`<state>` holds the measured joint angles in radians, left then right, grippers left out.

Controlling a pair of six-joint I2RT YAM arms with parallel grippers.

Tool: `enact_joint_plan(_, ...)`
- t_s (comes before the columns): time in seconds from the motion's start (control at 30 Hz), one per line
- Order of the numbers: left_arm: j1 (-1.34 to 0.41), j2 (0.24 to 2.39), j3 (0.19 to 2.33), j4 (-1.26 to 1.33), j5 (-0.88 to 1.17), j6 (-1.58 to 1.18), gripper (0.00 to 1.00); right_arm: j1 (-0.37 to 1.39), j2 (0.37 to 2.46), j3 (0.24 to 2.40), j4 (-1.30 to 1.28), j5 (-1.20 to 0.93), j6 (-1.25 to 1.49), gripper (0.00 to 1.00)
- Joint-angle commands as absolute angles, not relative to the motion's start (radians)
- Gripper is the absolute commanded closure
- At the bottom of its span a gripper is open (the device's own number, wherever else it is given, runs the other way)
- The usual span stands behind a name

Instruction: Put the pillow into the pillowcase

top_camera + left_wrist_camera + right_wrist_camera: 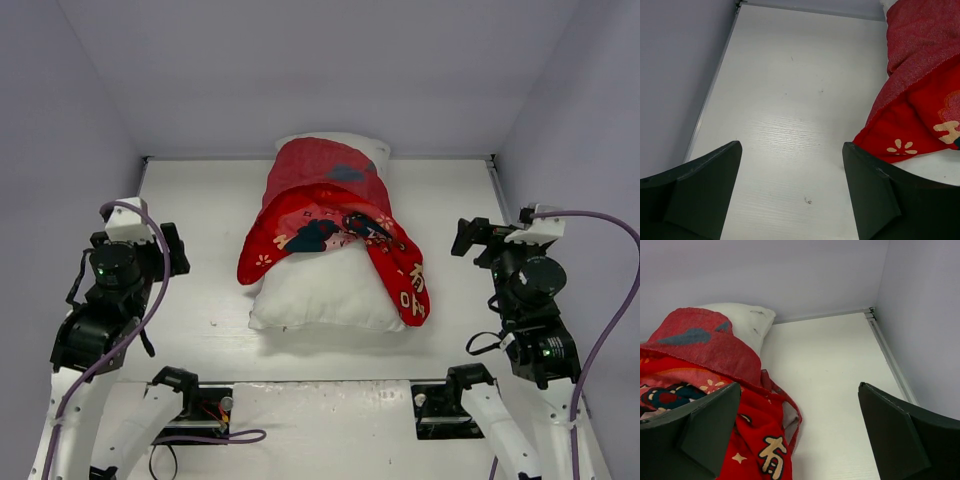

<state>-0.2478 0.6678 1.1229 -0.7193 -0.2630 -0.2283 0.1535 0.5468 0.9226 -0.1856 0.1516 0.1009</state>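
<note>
- The tabletop (200, 300) is white with a faint wood grain. The left wrist view shows a few small dark specks on it.
- Plain pale grey walls (320, 70) close it in on the left, the far side and the right. A thin metal strip (710, 95) runs along the seam where they meet the surface.
- The pillow (320, 290) lies in the middle of the tabletop, well apart from both arms. Its near half is bare white, and one far corner shows beyond the red cloth.
- The pillowcase (325, 190) covers the far half of the pillow. Its dull red reverse with bluish patches faces up at the far end, and the bright printed side is folded toward the near side.
- One printed flap hangs down the pillow's right side, and another corner with a small flower reaches the tabletop on the left.
- Whether the far end of the pillow is inside the cover or only under it cannot be told.
- The left claw (790, 150) is spread wide and released above bare tabletop. It grips nothing, and the flowered red corner lies just beyond its right finger.
- The right claw (799, 387) is likewise spread wide and empty. Its left finger (710, 425) stands in front of the printed red cloth, and contact cannot be told.
- A purple cable (160, 290) loops along each arm.
</note>
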Motion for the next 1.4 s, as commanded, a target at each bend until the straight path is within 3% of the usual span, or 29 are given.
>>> enact_joint_plan(0.0, -0.253, 0.716, 1.189, -0.680, -0.238, -0.236, 0.22, 0.161, 0.583, 0.942, -0.120, 0.063, 0.094, 0.00)
enact_joint_plan(0.2, -0.265, 0.860, 1.287, -0.669, -0.083, -0.314, 0.22, 0.161, 0.649, 0.939, -0.120, -0.063, 0.106, 0.00)
enact_joint_plan(0.33, -0.323, 1.114, 1.422, -0.667, 0.044, -0.373, 0.22, 0.163, 0.693, 0.934, -0.120, -0.112, 0.115, 0.00)
enact_joint_plan(0.53, -0.534, 1.427, 1.664, -0.631, -0.018, -0.299, 0.22, 0.163, 0.749, 0.934, -0.120, -0.187, 0.132, 0.00)
enact_joint_plan(0.93, -0.531, 1.746, 1.782, -0.420, 0.072, -0.098, 0.22, 0.166, 0.764, 0.884, -0.120, -0.344, 0.160, 0.00)
enact_joint_plan(1.0, -0.519, 1.787, 1.801, -0.437, 0.129, -0.089, 0.45, 0.164, 0.764, 0.879, -0.120, -0.353, 0.156, 0.00)
enact_joint_plan(1.1, -0.499, 1.809, 1.848, -0.479, 0.156, -0.104, 1.00, 0.166, 0.762, 0.881, -0.120, -0.356, 0.152, 0.00)
enact_joint_plan(1.37, -0.368, 1.695, 2.000, -0.477, 0.140, -0.167, 1.00, 0.166, 0.822, 0.925, -0.115, -0.380, 0.132, 0.00)
